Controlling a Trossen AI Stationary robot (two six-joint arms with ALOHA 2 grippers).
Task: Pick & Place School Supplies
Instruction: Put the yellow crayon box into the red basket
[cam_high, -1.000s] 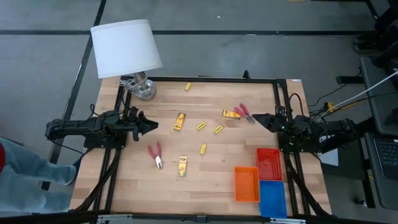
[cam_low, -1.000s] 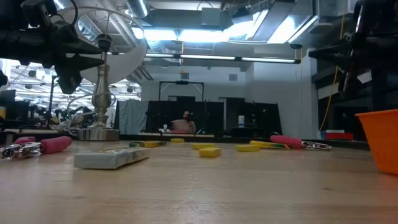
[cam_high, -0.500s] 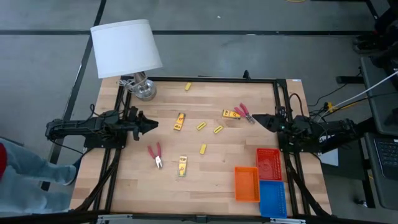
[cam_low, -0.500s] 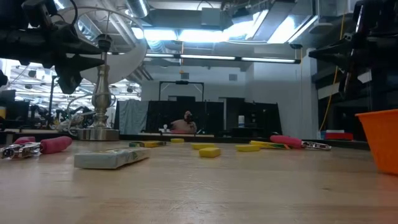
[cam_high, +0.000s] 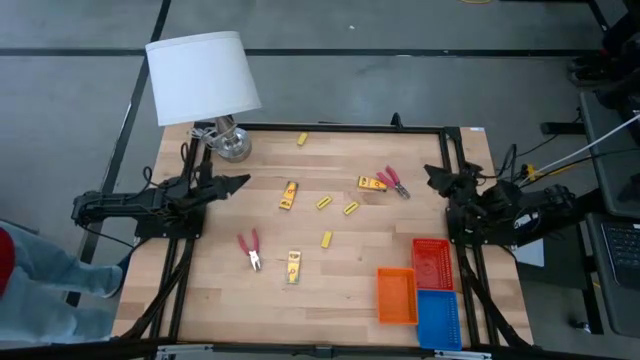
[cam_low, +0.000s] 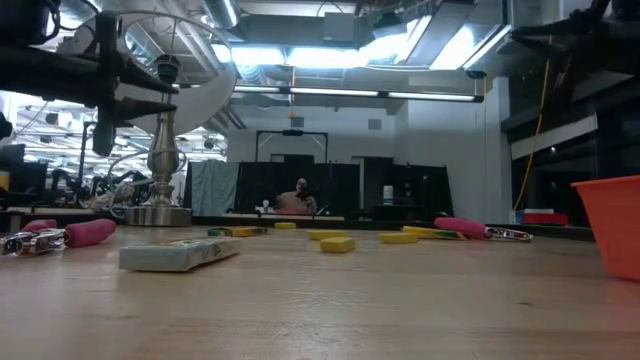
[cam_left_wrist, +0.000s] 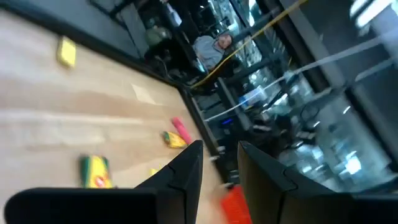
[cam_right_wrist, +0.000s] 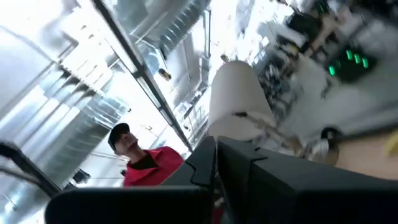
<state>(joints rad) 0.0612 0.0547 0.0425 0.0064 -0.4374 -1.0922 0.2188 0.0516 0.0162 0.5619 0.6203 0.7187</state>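
Note:
The school supplies lie flat and scattered on the wooden table (cam_high: 200, 300). There are two red-handled tools (cam_high: 250, 248) (cam_high: 392, 181) and three yellow packs (cam_high: 289, 195) (cam_high: 371, 184) (cam_high: 294, 265). Several small yellow blocks lie among them, such as one (cam_high: 326, 239) near the middle. My left gripper (cam_high: 238, 183) (cam_left_wrist: 219, 163) hovers level at the table's left side, open, with nothing between its fingers. My right gripper (cam_high: 432, 175) (cam_right_wrist: 216, 163) is at the right side, shut and tipped upward, holding nothing.
A lamp with a white shade (cam_high: 203, 75) stands on its metal base (cam_high: 232, 145) at the far left corner. Red (cam_high: 432, 262), orange (cam_high: 396, 295) and blue (cam_high: 438, 318) mesh trays sit at the near right. A person in red (cam_right_wrist: 146, 163) stands by the table's near left corner.
My left gripper has rolled about its own pointing line and swung its fingertips a little toward the far edge, staying in place. My right gripper has risen and tipped its fingers upward, drawing back toward the table's right edge. The supplies have not moved.

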